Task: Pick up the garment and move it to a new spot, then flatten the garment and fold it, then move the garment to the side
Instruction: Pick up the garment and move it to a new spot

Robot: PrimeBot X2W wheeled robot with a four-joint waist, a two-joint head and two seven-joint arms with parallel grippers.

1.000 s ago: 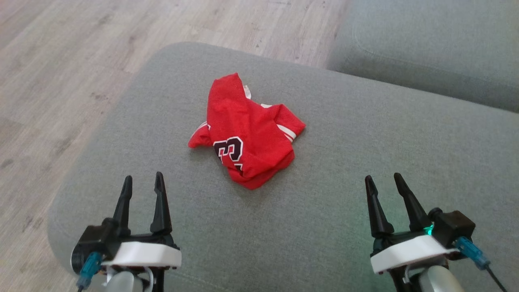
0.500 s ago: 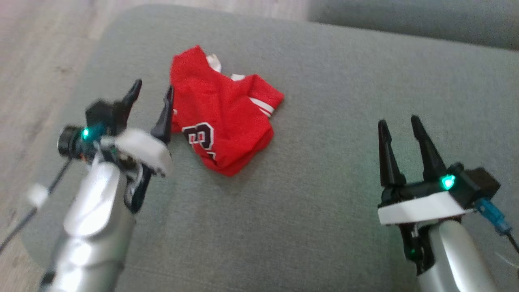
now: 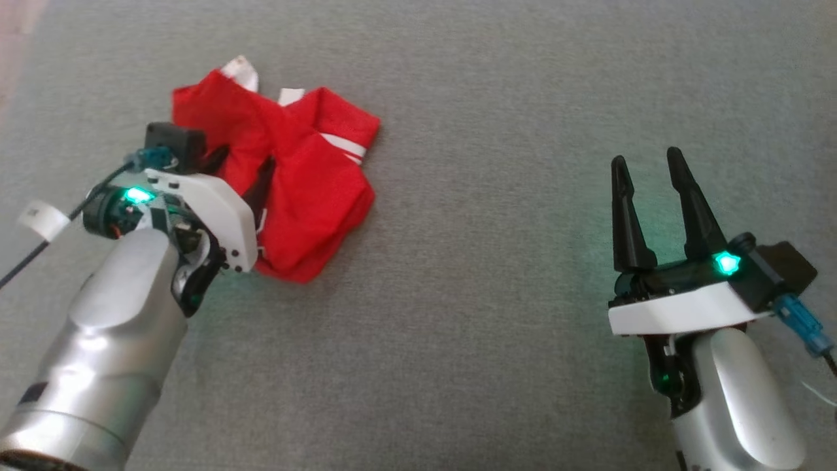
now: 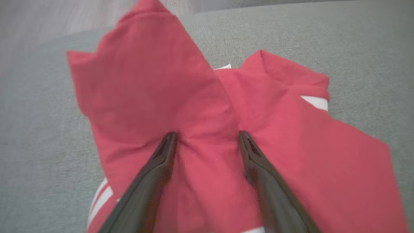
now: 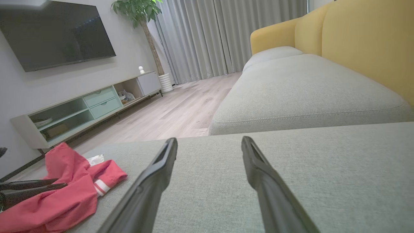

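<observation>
Red garment (image 3: 314, 190) lies crumpled on the grey sofa cushion (image 3: 497, 340), at ten o'clock in the head view. The left pincer (image 4: 207, 136) stands wide, its tips pressing into the cloth. The right pincer (image 3: 647, 160), wide and empty, is at four o'clock. The pick-up step is in hand, I think; next the left jaws must close on a fold.
</observation>
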